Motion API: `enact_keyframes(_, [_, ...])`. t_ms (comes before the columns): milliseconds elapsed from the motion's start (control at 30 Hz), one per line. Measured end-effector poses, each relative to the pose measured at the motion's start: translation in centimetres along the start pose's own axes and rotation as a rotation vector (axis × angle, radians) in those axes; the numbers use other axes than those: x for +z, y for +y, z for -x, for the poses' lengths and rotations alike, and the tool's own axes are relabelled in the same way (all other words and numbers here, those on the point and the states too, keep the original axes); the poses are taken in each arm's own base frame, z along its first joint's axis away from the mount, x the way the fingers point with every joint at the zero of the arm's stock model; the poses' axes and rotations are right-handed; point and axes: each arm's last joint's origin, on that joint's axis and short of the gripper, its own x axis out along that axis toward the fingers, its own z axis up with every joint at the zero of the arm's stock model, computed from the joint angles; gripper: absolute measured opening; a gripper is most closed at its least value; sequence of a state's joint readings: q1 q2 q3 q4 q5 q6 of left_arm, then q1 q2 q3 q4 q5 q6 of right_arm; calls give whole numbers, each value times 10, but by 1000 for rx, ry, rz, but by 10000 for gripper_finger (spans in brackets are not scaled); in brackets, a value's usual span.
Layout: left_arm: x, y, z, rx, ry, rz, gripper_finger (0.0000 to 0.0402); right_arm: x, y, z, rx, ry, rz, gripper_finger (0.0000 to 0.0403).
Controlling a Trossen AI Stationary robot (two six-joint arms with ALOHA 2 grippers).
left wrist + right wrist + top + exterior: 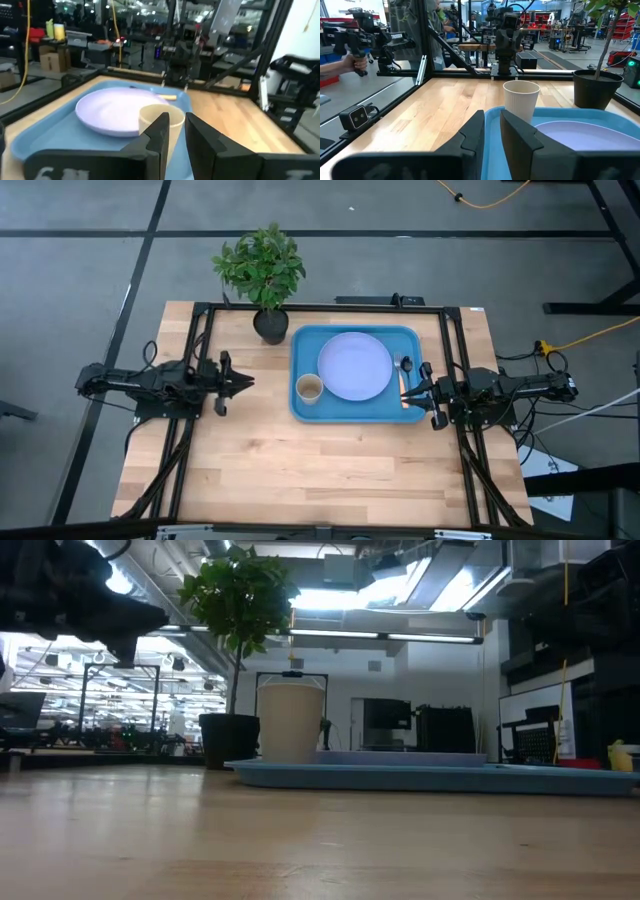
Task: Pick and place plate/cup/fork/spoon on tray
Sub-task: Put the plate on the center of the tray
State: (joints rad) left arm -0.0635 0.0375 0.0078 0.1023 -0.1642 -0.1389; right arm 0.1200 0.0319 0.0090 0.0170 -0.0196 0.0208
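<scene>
The blue tray (305,412) lies at the table's middle back. On it rest the pale plate (355,366), the tan cup (309,388) standing upright at its near left, the dark-headed spoon (406,364) and an orange-handled fork (403,388) along its right side. My left gripper (248,381) is part open and empty, raised left of the tray and pointing at the cup (150,116). My right gripper (414,392) is part open and empty, raised over the tray's right rim (492,117) beside the fork.
A potted plant (268,320) stands at the tray's far left corner. Black frame rails (190,410) run along both sides of the table. Bare wood lies in front of the tray (320,470). A person's hand holding a device (355,62) shows beyond the table.
</scene>
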Motion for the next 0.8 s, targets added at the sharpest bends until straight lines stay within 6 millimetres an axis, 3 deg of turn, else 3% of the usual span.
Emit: enact_keyframes(800, [-6, 1, 0, 7, 64, -54, 55, 0, 0, 0, 0, 0, 0, 67])
